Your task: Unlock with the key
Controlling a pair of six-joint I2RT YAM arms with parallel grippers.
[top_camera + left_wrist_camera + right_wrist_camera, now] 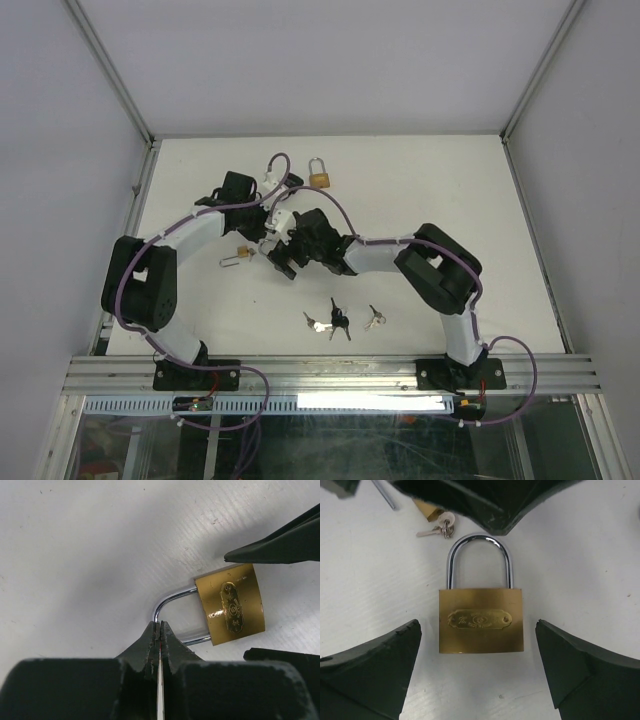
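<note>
A brass padlock (481,620) with a steel shackle lies flat on the white table. My right gripper (478,625) is open, one finger on each side of the lock's body and neither touching it. The padlock also shows in the left wrist view (231,605). My left gripper (160,624) is shut, its tips at the bend of the shackle, with nothing sticking out of them. In the top view both grippers, left (268,225) and right (283,258), meet at mid-table and hide this padlock. No key is in the lock.
A second small padlock with keys on a ring (238,257) lies just left of the grippers and also shows in the right wrist view (437,522). A third padlock (319,176) lies farther back. Loose key sets (340,320) lie near the front edge.
</note>
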